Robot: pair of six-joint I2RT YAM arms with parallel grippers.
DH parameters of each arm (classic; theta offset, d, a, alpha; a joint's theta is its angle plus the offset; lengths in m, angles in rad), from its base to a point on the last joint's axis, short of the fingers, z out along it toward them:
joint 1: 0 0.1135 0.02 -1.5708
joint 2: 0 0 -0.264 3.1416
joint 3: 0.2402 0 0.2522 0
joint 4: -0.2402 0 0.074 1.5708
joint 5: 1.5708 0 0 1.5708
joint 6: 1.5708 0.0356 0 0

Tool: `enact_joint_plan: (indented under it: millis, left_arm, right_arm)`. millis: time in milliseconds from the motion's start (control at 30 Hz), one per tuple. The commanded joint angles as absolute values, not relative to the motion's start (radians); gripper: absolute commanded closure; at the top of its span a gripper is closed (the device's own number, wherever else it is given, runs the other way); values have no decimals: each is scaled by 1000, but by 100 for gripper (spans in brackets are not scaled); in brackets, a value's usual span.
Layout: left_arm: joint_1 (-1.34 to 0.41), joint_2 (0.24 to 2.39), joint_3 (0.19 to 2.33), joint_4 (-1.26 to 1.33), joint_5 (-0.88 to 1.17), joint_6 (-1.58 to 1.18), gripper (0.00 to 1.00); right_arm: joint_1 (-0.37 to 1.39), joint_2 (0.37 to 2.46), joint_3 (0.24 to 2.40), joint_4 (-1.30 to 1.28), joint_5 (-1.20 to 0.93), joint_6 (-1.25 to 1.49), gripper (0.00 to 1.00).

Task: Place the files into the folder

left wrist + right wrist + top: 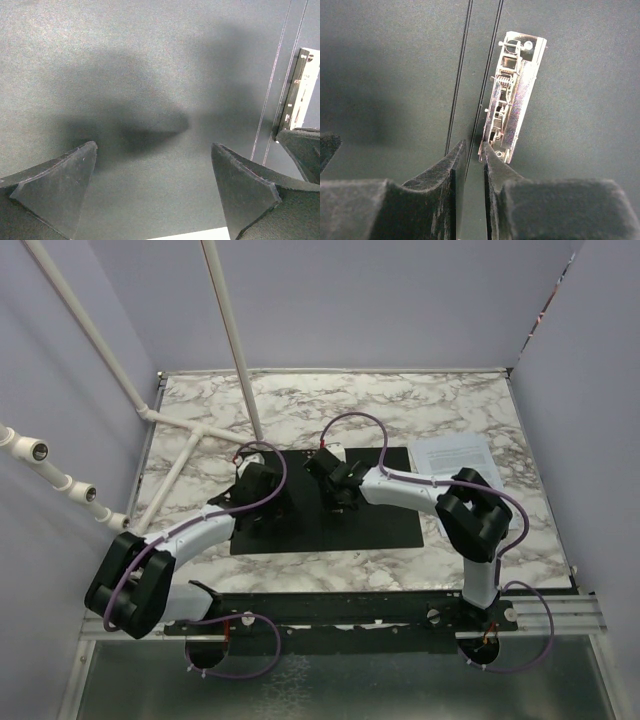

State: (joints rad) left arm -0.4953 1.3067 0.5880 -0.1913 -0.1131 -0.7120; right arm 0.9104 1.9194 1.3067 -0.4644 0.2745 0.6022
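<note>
The folder [390, 525] lies open and flat in the middle of the marble table [300, 410], its black inside facing up; the files [458, 455] sit on the table just beside the folder's far right corner, a white printed stack lying flat, partly hidden behind the right arm; both arms reach in over the black surface, the left over the left half, the right near the spine

The left gripper [154, 146] hangs low over bare black board with its fingers [60, 185] spread wide and nothing between them (their shadow falls on the board just ahead); a sliver of white table shows at the near edge of its view

The right gripper [472, 150] points along the folder's crease lines, its fingers [440, 175] drawn nearly together with only a slim gap left; the near end of the silver metal clip [515, 90] sits right at the tips, against the right-hand finger; whether the fingers actually pinch the clip I cannot tell

White pipes [225, 330] slant across the far left of the table, reaching right up to the folder's far left corner
</note>
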Motion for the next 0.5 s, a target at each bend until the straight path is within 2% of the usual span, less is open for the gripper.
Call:
enact_joint_plan:
  millis: [0,467]
  left_arm:
    - [-509,1307,509,-285,-74,-754,1]
    - [-543,1240,508,-314,-55,-799,1]
  right_arm:
    - [922,1954,1297,-505,321,609,78]
    - [945,1954,1241,-546,408,609,84]
